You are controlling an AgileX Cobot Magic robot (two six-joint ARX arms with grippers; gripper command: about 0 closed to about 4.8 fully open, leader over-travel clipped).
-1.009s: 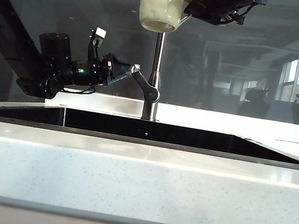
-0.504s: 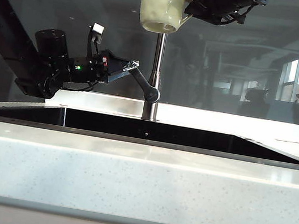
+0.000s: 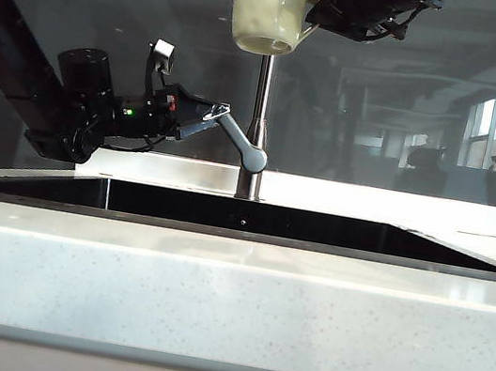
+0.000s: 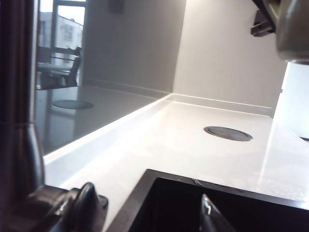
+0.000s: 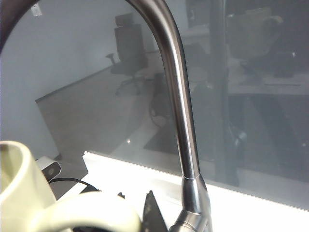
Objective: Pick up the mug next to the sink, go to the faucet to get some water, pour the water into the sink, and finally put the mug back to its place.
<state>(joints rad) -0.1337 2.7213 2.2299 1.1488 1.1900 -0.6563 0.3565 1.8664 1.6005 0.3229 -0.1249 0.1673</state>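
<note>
The cream mug [image 3: 267, 8] hangs upright high above the sink [image 3: 243, 215], in front of the top of the faucet [image 3: 259, 111]. My right gripper [image 3: 321, 7] is shut on its handle [image 5: 87, 210] and the mug's wall [image 5: 13, 186] shows beside it. My left gripper [image 3: 215, 111] sits at the tip of the faucet's lever [image 3: 238, 141]. Its fingers stand wide apart, one fingertip [image 4: 88, 193] against the dark lever and the other [image 4: 206, 205] over the basin's corner [image 4: 183, 203]. No water shows in any view.
The white speckled countertop [image 3: 228, 306] runs along the front of the sink. A round dark disc [image 4: 228, 133] lies on the counter to the right of the sink, near the wall. A dark glass panel [image 3: 433, 102] stands behind the faucet.
My left wrist has tilted up and turned at the lever's end, and the lever has shifted slightly with it. The right gripper and the mug have stayed still.
</note>
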